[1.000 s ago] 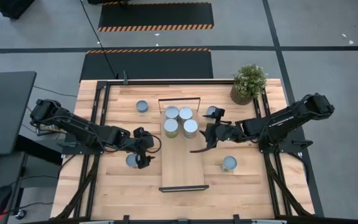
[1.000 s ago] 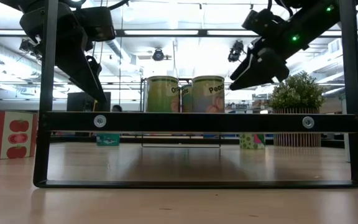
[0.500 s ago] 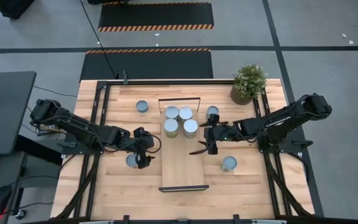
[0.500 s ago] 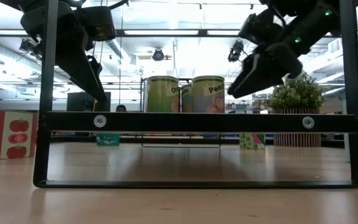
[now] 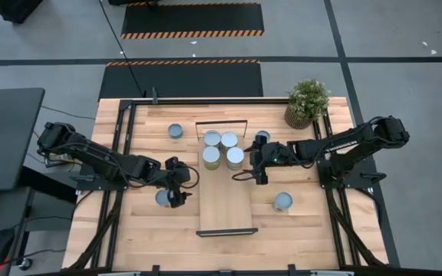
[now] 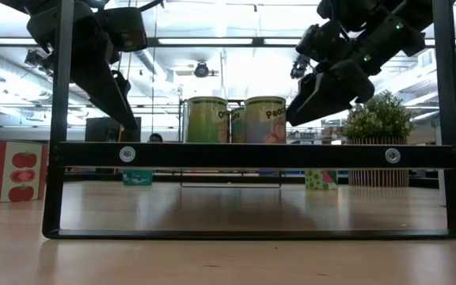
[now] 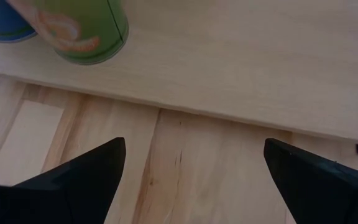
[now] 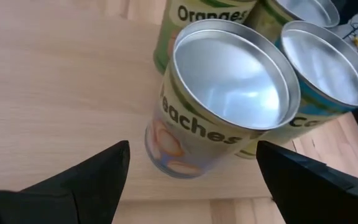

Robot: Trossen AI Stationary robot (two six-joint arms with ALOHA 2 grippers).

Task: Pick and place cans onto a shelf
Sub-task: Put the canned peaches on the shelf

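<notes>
Table (image 5: 298, 230), wooden: shelf (image 5: 225, 207) holds four cans (image 5: 222, 149). My right pincer (image 5: 253, 165), open beside them, risks toppling one; left pincer (image 5: 176, 184) open, empty.

Two arms: dark, jointed, cabled; right arm shows green lights; fingers (image 7: 73, 180) black, tapered, wedge-shaped.

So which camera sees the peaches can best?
The right wrist view: the peaches can fills it, label readable. The low view shows its side, the high view only its top, the left wrist view nothing.
</notes>
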